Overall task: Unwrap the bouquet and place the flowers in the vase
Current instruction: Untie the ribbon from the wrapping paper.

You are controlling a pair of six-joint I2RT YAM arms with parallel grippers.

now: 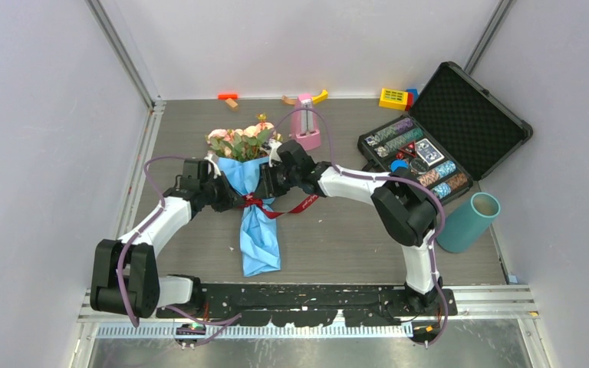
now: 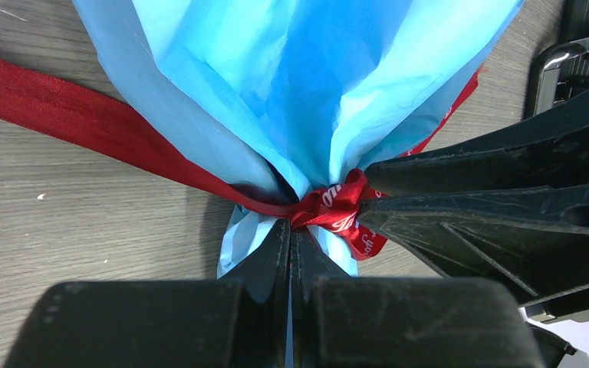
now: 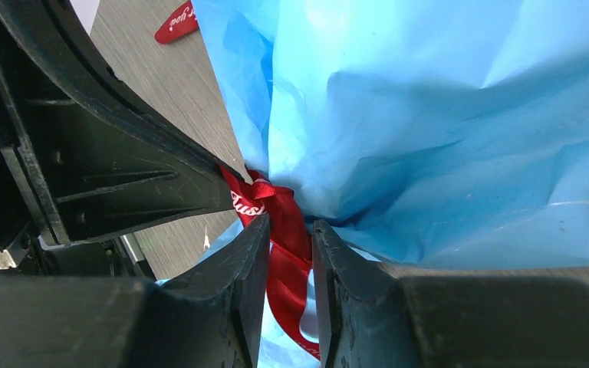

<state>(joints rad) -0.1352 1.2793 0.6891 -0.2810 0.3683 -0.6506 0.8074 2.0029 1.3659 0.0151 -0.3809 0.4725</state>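
Observation:
The bouquet lies on the table in its blue paper cone, and the flowers point to the far side. A dark red ribbon ties its waist, with one tail trailing right. My left gripper is shut, its tips pinching the ribbon at the knot. From the other side my right gripper is closing on a ribbon strand that lies in the narrow gap between its fingers. In the top view the two grippers meet at the knot. The teal vase stands at the right edge.
An open black case of poker chips sits at the back right, next to the vase. A pink metronome-shaped object stands just to the right of the flowers. Small toy blocks line the back wall.

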